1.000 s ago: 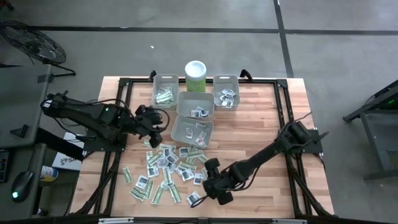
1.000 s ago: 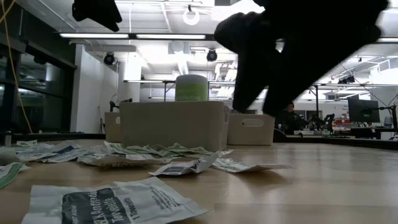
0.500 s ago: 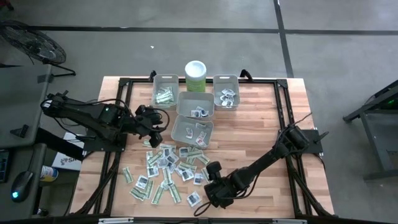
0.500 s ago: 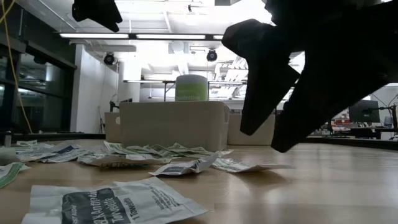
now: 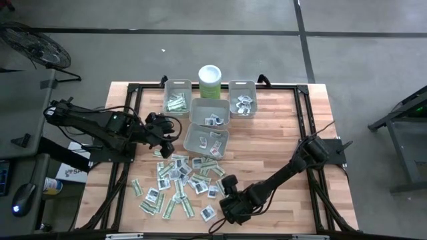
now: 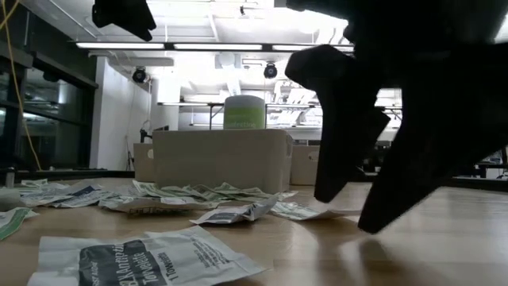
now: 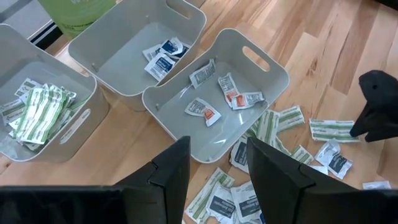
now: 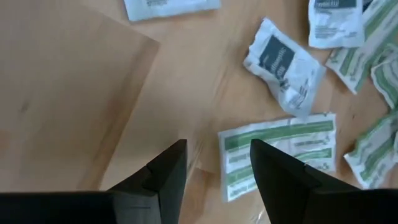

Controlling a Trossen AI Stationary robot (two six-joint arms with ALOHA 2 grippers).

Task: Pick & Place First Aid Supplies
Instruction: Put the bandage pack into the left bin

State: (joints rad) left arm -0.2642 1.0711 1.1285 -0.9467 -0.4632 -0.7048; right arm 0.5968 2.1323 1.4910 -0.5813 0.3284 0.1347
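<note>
The right gripper [image 5: 222,212] hangs low over the wooden desk [image 5: 280,140] at the near edge of the scattered packets [image 5: 180,183], its two fingers parted with nothing between them. Just ahead of its fingertips lies a green-striped strip packet [image 8: 280,152] flat on the wood, and beyond that a crumpled white square packet [image 8: 283,65] with dark print; neither is touched. In the low view the fingers [image 6: 345,119] show as large dark shapes hanging just above the desk surface, with a white printed packet [image 6: 147,258] lying off to one side of them. The left gripper [image 5: 163,148] hovers at the far side of the pile from the right one, beside the nearest grey bin [image 5: 206,141], its fingers likewise parted and empty. Below and ahead of it that bin [image 7: 217,106] holds a few small white packets, and two more bins past it hold dark-printed squares [image 7: 163,56] and green strips [image 7: 37,109]. A pale green canister [image 5: 210,82] stands behind the bins, well away from both grippers.
</note>
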